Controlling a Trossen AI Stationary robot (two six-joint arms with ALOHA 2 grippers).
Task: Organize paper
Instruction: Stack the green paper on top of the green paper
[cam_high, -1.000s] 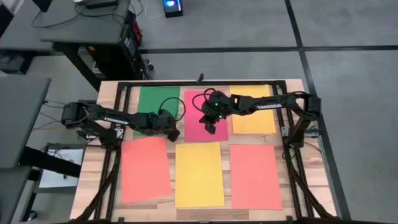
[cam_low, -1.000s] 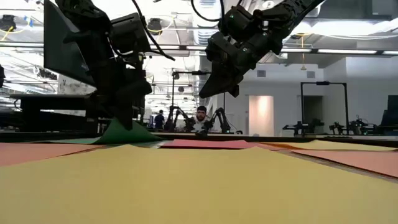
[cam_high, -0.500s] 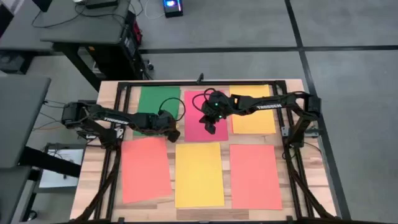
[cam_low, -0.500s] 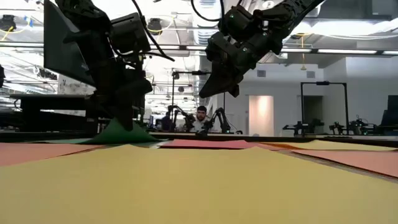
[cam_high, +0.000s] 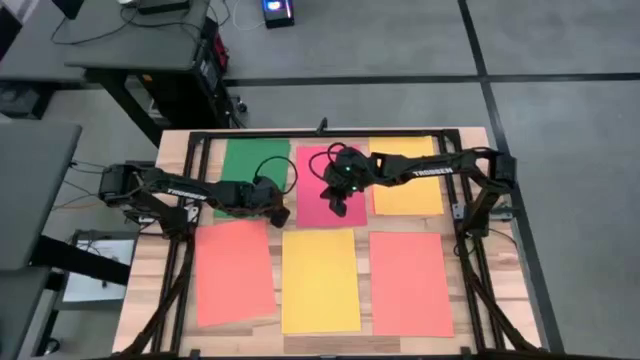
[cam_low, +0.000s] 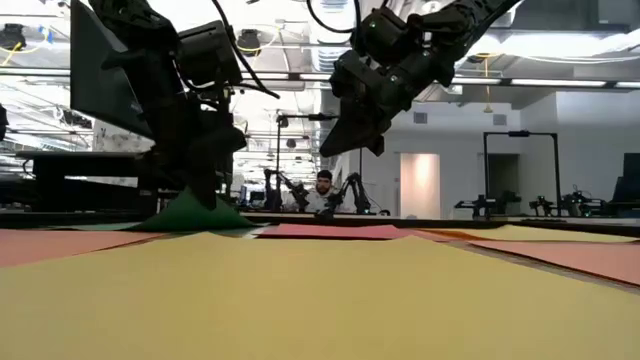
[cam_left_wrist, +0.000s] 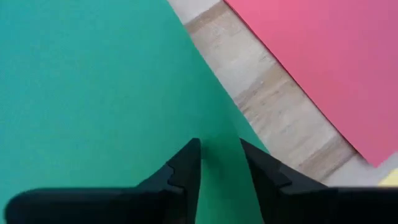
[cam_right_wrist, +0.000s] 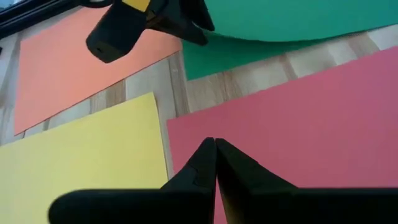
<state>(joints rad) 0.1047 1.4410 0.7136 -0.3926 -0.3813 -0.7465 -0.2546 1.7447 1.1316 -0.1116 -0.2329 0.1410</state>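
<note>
1. Yellow sheet (cam_high: 320, 279): nearest row, flat, between two salmon sheets.
2. Left gripper (cam_high: 277, 214): fingers pinching green sheet (cam_high: 250, 165) corner, lifted; no change from a second ago. Contact edge hidden.
3. Right gripper (cam_high: 337, 205): fingers together, empty, above pink-red sheet (cam_high: 318, 162); unmoved.

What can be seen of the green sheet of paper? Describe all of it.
The green sheet is thin, plain, matte paper, rectangular, lying in the far row of the wooden table, left of the pink-red sheet, with bare wood between them. Its near right corner is lifted off the table into a tent-like peak in the low view, where the left gripper pinches it between its dark fingers. The left arm crosses over and hides part of the sheet from above.
</note>
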